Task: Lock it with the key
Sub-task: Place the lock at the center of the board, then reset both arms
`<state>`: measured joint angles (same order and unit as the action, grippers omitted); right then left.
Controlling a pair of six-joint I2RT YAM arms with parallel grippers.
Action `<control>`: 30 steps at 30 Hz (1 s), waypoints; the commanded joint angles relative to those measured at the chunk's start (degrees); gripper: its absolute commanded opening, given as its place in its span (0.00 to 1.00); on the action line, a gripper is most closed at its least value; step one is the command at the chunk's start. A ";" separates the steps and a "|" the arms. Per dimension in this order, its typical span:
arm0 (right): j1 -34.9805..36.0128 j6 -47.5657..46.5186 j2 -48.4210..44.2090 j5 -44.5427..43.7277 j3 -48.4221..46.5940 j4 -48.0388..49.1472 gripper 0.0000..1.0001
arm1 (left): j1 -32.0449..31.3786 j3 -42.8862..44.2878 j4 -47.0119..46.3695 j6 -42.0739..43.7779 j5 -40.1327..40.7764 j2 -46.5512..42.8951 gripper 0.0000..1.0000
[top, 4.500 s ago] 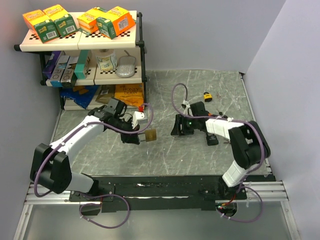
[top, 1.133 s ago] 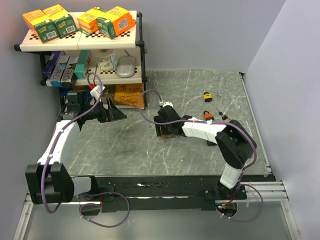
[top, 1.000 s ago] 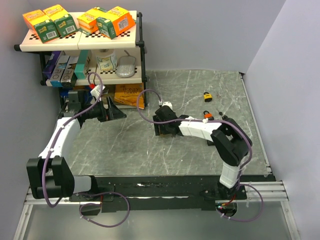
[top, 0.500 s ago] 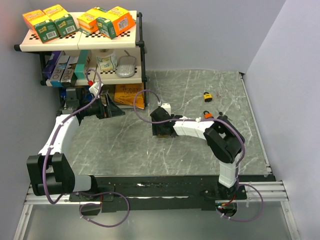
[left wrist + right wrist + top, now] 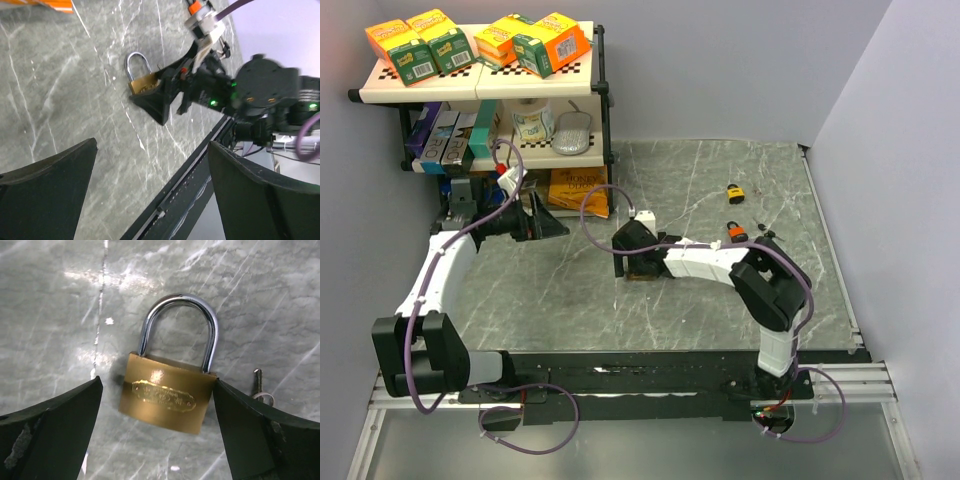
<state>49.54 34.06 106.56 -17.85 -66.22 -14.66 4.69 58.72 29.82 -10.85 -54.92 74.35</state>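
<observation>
Only part of the small silver key (image 5: 256, 381) shows beside the brass padlock (image 5: 167, 399); the released right fingers (image 5: 250, 440) hide the rest. Both left fingers (image 5: 45, 175) stand spread, empty.

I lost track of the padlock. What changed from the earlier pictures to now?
The left gripper let go of the brass padlock and drew back left, toward the shelf. The right gripper moved left and hangs open over the padlock, which lies on the table beside a key. The shelf stayed put.
</observation>
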 commanded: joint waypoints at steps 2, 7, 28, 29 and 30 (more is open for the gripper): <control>0.30 -5.66 -10.66 -0.26 -2.16 1.47 0.99 | 0.23 4.55 5.94 3.91 -0.19 -2.19 0.96; -1.98 -12.52 -24.25 4.04 1.70 0.94 1.00 | 2.25 11.05 16.30 9.34 1.22 -0.26 0.96; -40.47 -33.19 -68.68 34.90 25.69 -8.54 1.00 | -17.43 12.22 6.14 5.14 34.87 0.63 0.96; -40.75 -32.92 -69.03 34.81 26.92 -9.51 1.00 | -18.04 11.25 5.51 5.14 35.66 0.54 0.96; -41.18 -32.57 -69.30 34.98 27.54 -10.56 1.00 | -18.74 9.68 4.73 5.14 36.62 0.36 0.96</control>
<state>10.20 3.07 39.05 12.88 -41.10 -20.93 -12.03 72.07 39.05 -4.16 -25.12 74.56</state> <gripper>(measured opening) 0.994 0.963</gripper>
